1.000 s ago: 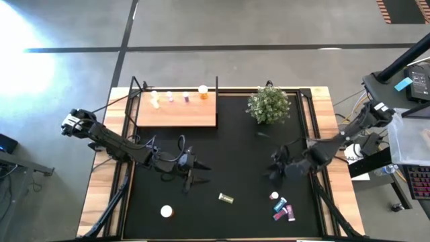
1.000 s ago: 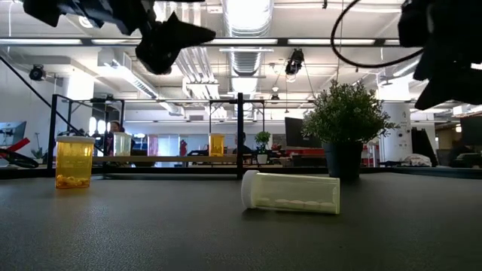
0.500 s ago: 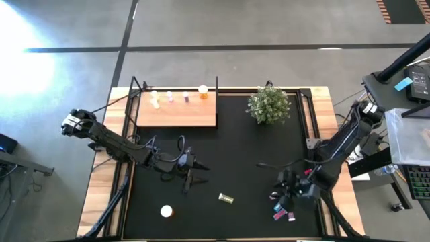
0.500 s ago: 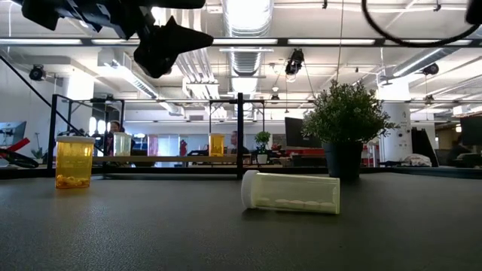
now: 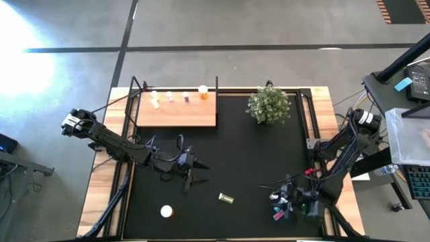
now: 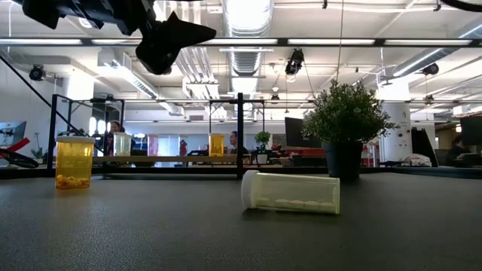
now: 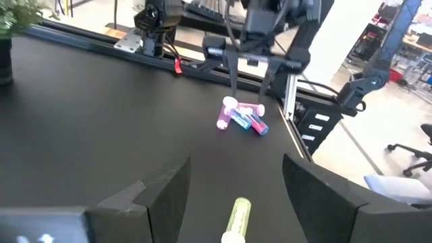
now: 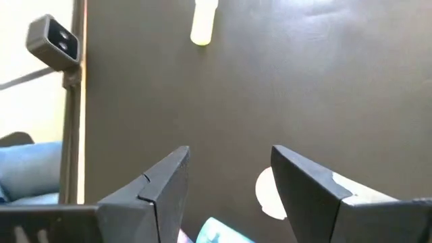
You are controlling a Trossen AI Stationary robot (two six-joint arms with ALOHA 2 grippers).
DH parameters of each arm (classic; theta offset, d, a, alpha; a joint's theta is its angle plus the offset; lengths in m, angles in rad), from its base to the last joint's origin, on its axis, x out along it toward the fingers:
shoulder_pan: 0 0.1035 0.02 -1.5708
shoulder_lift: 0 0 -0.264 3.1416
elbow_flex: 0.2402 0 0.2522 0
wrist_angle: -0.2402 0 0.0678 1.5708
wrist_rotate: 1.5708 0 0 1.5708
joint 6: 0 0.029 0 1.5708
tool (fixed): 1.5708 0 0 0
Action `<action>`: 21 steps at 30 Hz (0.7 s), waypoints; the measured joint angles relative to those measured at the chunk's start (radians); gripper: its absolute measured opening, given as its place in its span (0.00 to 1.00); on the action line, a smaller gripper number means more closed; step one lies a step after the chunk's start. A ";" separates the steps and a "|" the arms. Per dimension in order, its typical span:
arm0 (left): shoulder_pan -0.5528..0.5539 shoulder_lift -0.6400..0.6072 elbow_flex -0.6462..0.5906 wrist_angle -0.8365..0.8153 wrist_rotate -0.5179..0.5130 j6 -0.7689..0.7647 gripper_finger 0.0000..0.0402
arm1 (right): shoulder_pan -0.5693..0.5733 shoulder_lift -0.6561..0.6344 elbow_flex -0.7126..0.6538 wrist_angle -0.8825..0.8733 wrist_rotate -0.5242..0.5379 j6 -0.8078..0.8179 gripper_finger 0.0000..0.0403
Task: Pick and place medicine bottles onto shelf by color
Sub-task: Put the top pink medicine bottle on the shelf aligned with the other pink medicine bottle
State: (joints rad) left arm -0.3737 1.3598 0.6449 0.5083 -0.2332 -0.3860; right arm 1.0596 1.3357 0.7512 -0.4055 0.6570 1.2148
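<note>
**Right arm lowers over cluster of medicine bottles**

The right end effector (image 5: 282, 205) hangs directly above a cluster of pink and blue bottles (image 7: 241, 117) near the bench's (image 5: 255, 154) front right corner, fingers (image 8: 158, 185) parted, grasping nothing. The left end effector (image 5: 195, 173) waits mid-bench, fingers spread and released. A yellowish bottle (image 5: 226, 198) lies on its side between the arms; an orange bottle (image 5: 166, 212) stands upright near the front. Five bottles (image 5: 178, 96) line the shelf (image 5: 176, 112) beside the plant (image 5: 269, 104)
</note>
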 joint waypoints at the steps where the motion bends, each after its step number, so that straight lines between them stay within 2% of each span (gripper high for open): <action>1: 0.000 0.000 0.000 0.006 -0.010 0.000 0.55 | -0.004 0.013 0.006 -0.001 -0.003 0.002 0.49; 8: 0.000 0.000 0.000 0.008 -0.070 -0.001 0.55 | -0.021 0.030 0.081 -0.020 -0.012 -0.033 0.49; 11: 0.000 0.000 0.000 0.008 -0.087 -0.002 0.55 | 0.002 0.013 0.143 -0.120 -0.030 -0.055 0.49; 16: 0.000 0.000 0.000 0.008 -0.087 -0.003 0.55 | 0.096 0.035 0.180 -0.354 0.024 0.134 0.49; 21: 0.000 0.000 0.000 0.008 -0.087 -0.003 0.55 | 0.182 0.105 0.148 -0.386 0.073 0.293 0.49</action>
State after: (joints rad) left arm -0.3733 1.3598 0.6453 0.5160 -0.3206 -0.3885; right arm 1.2420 1.4408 0.8994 -0.7917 0.7297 1.5077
